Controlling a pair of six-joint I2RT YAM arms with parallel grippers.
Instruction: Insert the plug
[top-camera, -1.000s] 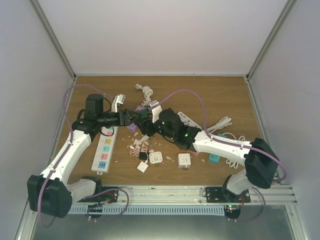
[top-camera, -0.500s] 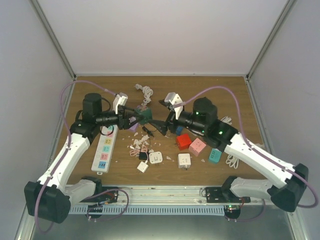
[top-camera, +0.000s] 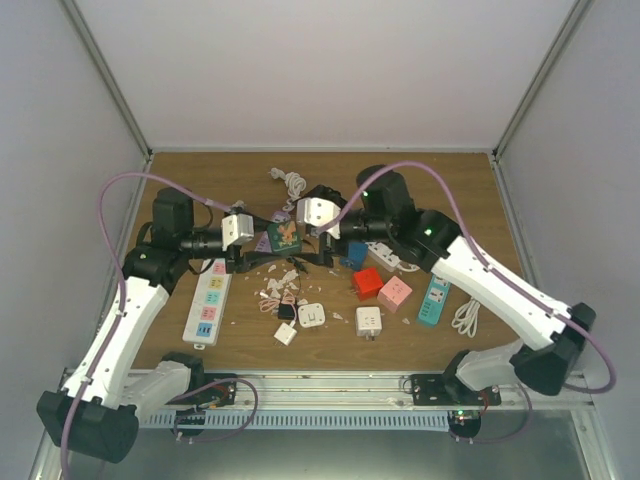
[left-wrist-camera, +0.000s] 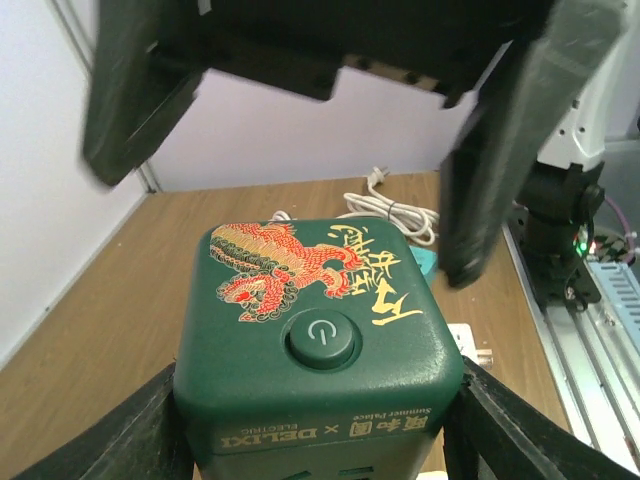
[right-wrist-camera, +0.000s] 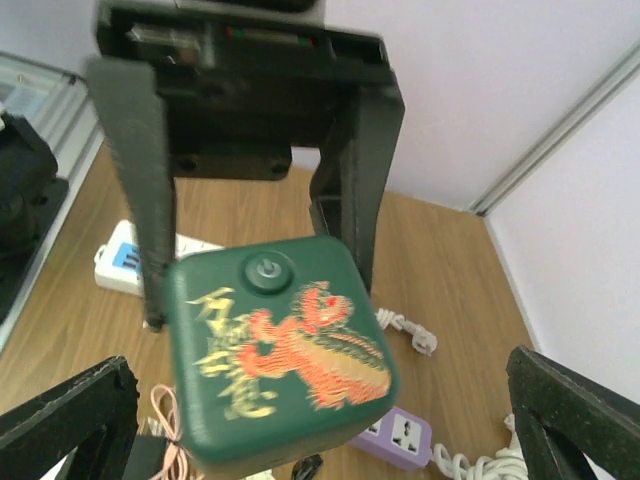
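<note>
My left gripper (top-camera: 270, 240) is shut on a dark green cube socket (top-camera: 285, 236) with a red dragon print and a power button, held above the table; its fingers press the cube's two sides in the left wrist view (left-wrist-camera: 315, 345). My right gripper (top-camera: 305, 238) faces the cube from the right, open wide, with nothing between its fingers. In the right wrist view the cube (right-wrist-camera: 275, 355) hangs just ahead of my open right gripper (right-wrist-camera: 318, 400). Neither gripper holds a plug. White plug adapters (top-camera: 312, 315) lie on the table below, and a white plug on a cable (right-wrist-camera: 425, 343) lies beyond.
A white power strip (top-camera: 208, 300) lies at the left. Red (top-camera: 367, 283) and pink (top-camera: 394, 292) cube sockets, a teal strip (top-camera: 432, 300), a purple socket strip (right-wrist-camera: 400, 440) and coiled white cables (top-camera: 465, 315) crowd the middle and right. Walls close in on three sides.
My right gripper has opened wide, and its arm has swung up and back to the right of the cube. The left arm kept its hold on the green cube, drawing back slightly.
</note>
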